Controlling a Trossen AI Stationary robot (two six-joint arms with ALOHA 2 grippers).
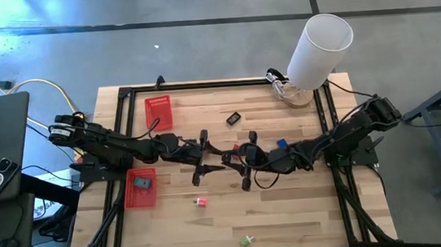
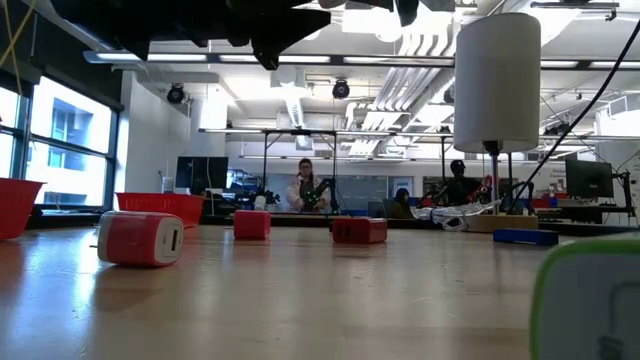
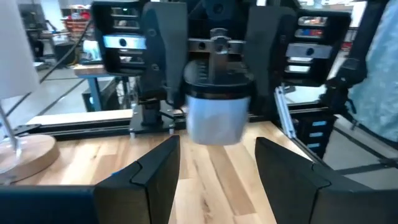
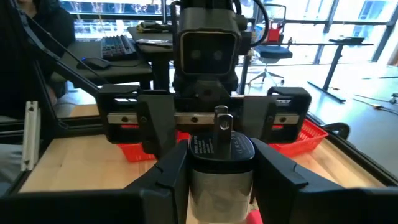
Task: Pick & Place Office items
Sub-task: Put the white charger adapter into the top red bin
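Cylindrical black-capped jar [image 4: 219, 163] gripped in the right gripper, seemingly translucent

I find the high view evenly lit from overhead; the arms throw only soft, short shadows on the pale counter [image 1: 289, 212]. In the low view, ceiling fixtures and the windows at left glare brightly, and the counter surface carries a broad sheen. The green-edged piece [image 2: 590, 300] nearest the lens is badly out of focus; the red-and-white piece [image 2: 140, 238] is slightly soft. The left wrist view shows motion blur across the middle. The right wrist view is sharper, backlit by windows.
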